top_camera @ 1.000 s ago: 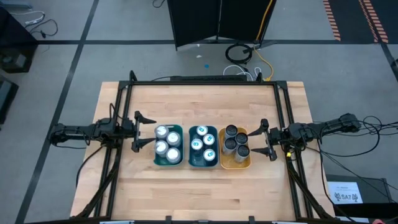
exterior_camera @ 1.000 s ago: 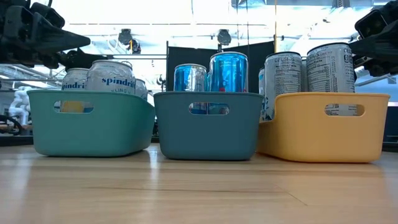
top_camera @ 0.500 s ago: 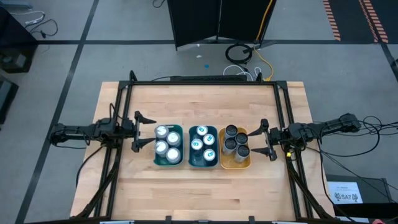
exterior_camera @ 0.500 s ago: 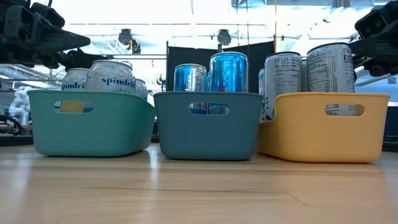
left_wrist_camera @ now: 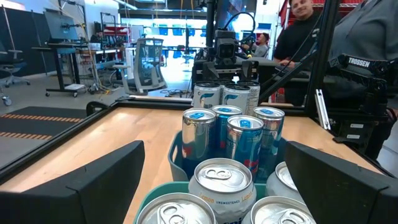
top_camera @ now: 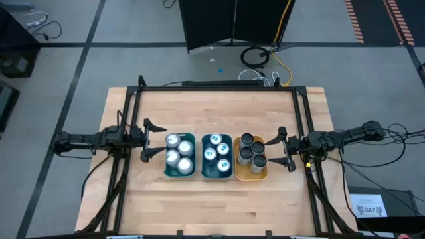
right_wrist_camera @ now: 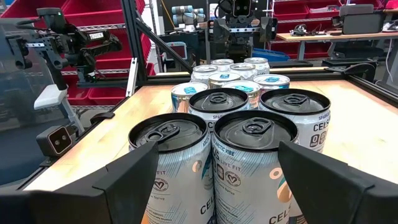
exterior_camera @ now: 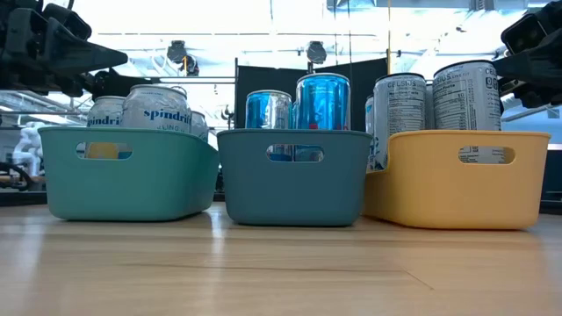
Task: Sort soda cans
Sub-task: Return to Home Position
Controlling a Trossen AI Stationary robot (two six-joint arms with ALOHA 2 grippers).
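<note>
Several soda cans stand upright in three bins side by side at the table's middle. Plain silver-topped cans point(top_camera: 178, 151) fill the green bin point(exterior_camera: 132, 171), blue-marked cans point(top_camera: 216, 150) the teal bin point(exterior_camera: 294, 175), dark-topped cans point(top_camera: 251, 150) the yellow bin point(exterior_camera: 457, 178). My left gripper point(top_camera: 149, 141) hangs open just left of the green bin, above table level, fingers pointing right at the cans point(left_wrist_camera: 221, 180). My right gripper point(top_camera: 286, 150) hangs open just right of the yellow bin, fingers pointing left at the dark-topped cans point(right_wrist_camera: 249, 149). Neither gripper holds anything.
A black frame point(top_camera: 219, 87) runs around the table's far and side edges. Bare wood lies near point(top_camera: 212, 206) and far point(top_camera: 212, 109) of the bins. People point(left_wrist_camera: 348, 43) stand beyond the table's right side in the left wrist view.
</note>
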